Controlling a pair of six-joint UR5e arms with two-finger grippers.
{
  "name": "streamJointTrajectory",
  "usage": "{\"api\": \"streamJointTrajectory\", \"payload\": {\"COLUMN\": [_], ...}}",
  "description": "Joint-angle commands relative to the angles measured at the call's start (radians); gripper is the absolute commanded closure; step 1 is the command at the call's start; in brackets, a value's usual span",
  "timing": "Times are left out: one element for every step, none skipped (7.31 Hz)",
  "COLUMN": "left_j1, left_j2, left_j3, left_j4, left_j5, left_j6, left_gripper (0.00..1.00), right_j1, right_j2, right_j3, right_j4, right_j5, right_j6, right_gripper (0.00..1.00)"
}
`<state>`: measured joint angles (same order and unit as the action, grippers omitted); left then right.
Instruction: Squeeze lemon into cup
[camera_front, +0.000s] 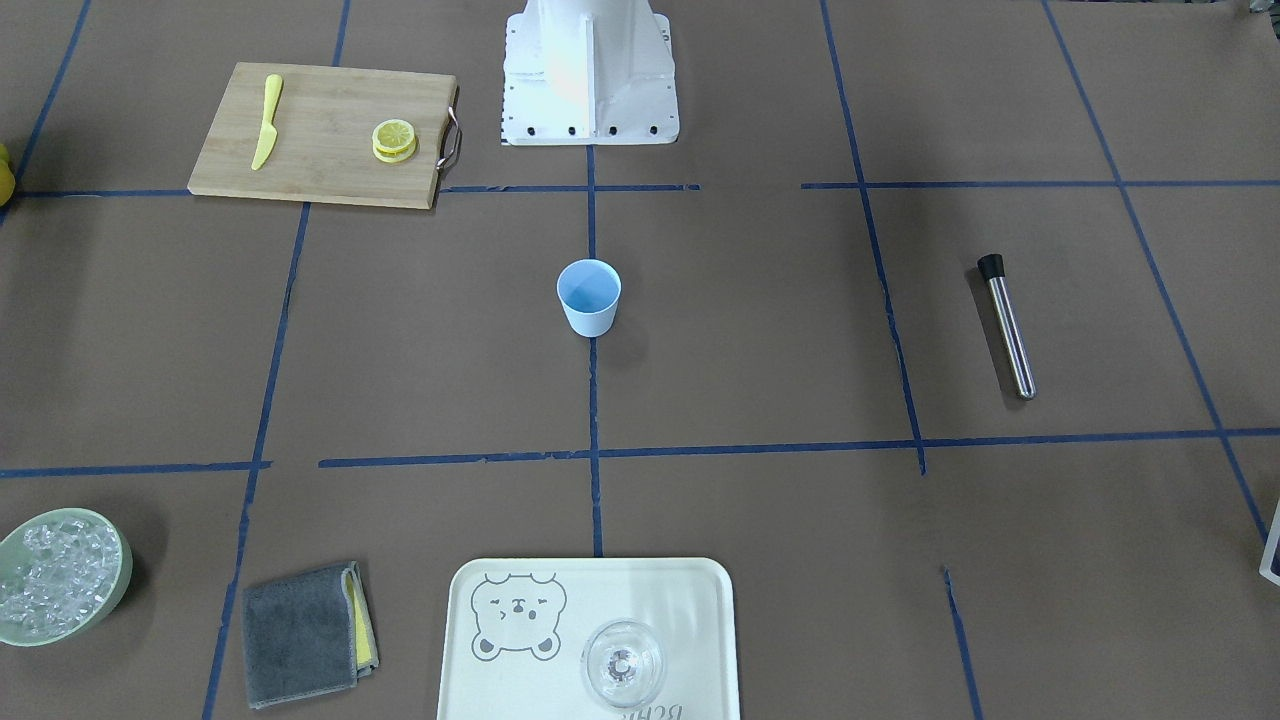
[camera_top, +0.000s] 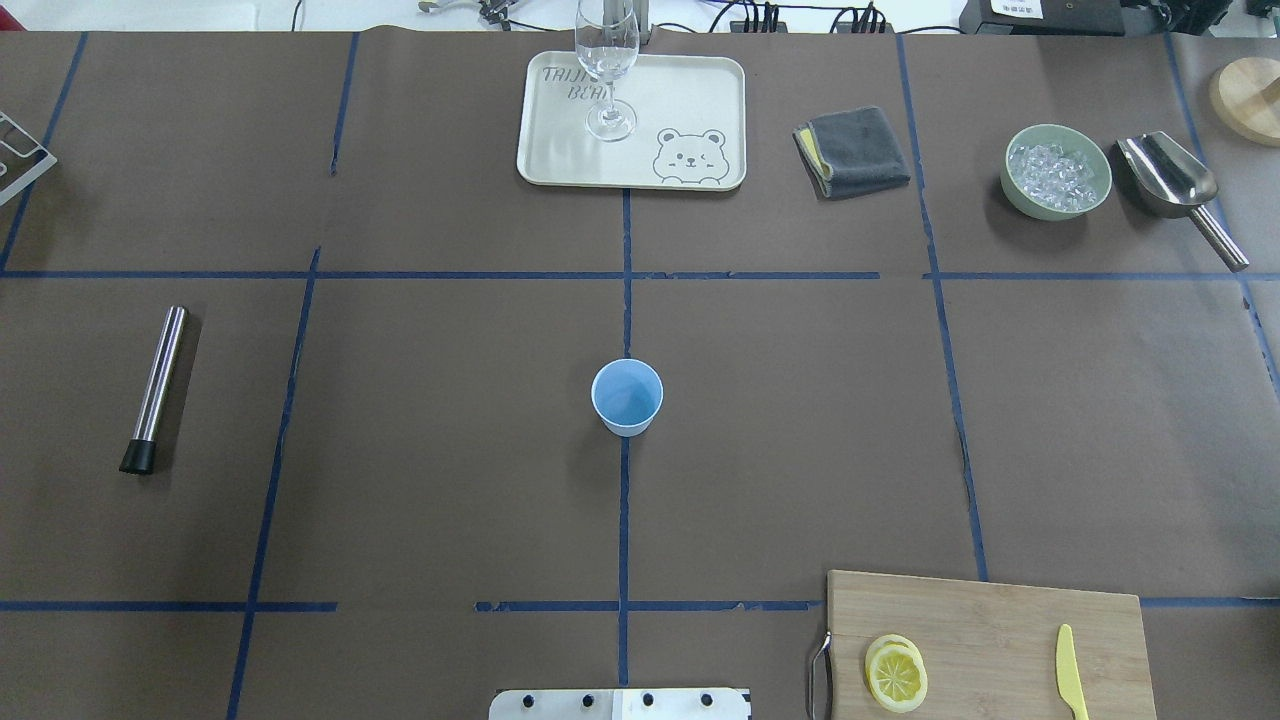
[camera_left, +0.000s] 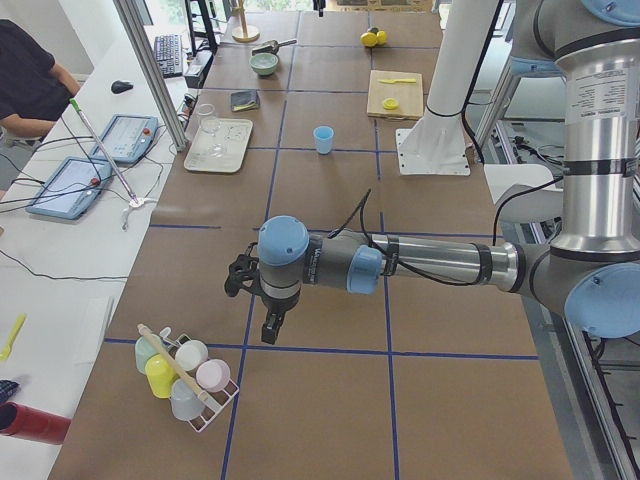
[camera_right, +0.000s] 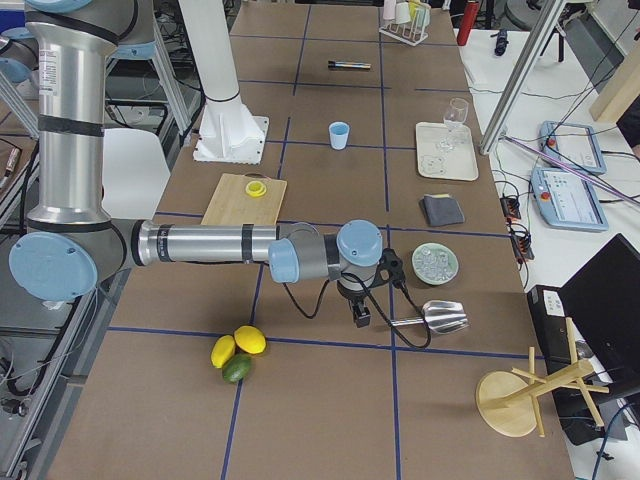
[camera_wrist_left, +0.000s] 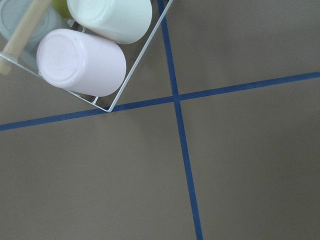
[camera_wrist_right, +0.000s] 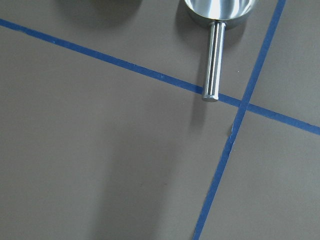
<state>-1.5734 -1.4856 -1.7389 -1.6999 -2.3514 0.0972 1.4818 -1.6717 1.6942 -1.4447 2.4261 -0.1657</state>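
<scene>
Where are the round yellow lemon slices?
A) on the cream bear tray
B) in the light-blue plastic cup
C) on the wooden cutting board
C: the round yellow lemon slices lie stacked on the wooden cutting board, apart from the light-blue plastic cup.

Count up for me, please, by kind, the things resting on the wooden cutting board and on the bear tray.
Lemon slices: 2, stacked on the cutting board
Yellow knife: 1, on the same board
Wine glass: 1, upright on the tray
Total: 4
</scene>
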Motion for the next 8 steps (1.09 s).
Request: {"api": "streamJointTrajectory", "payload": {"left_j1": [0.021, 0.024, 0.023, 0.024, 0.026, 0.026, 0.039, 0.059], "left_j2": [0.011, 0.014, 0.021, 0.048, 0.063, 0.085, 0.082, 0.094], "left_j3": [-0.031, -0.025, -0.034, -0.031, -0.031, -0.034, -0.05, -0.056], "left_j4": [-0.026, -0.03, -0.032, -0.047, -0.104, -0.109, -0.133, -0.191], "left_j5": [0.0, 0.0, -0.011, -0.028, -0.096, -0.17, -0.207, -0.207], "left_j6": [0.001, -0.001, 0.001, 0.001, -0.004, -0.023, -0.109, -0.12], "left_gripper": [0.0, 0.0, 0.0, 0.0, 0.0, 0.0, 0.0, 0.0], "right_j1": [0.0, 0.0, -0.001, -0.001, -0.018, -0.055, -0.105, -0.186], "right_j2": [-0.007, -0.011, -0.014, -0.014, -0.019, -0.054, -0.087, -0.114], "right_j3": [-0.005, -0.002, -0.004, 0.007, 0.037, 0.059, 0.062, 0.065], "right_j4": [0.003, 0.003, 0.004, 0.006, 0.018, 0.082, 0.212, 0.395], "right_j5": [-0.004, -0.004, -0.001, 0.004, 0.01, 0.01, 0.01, 0.01], "right_j6": [-0.002, -0.006, -0.012, -0.009, 0.003, 0.041, 0.157, 0.422], "right_gripper": [0.0, 0.0, 0.0, 0.0, 0.0, 0.0, 0.0, 0.0]}}
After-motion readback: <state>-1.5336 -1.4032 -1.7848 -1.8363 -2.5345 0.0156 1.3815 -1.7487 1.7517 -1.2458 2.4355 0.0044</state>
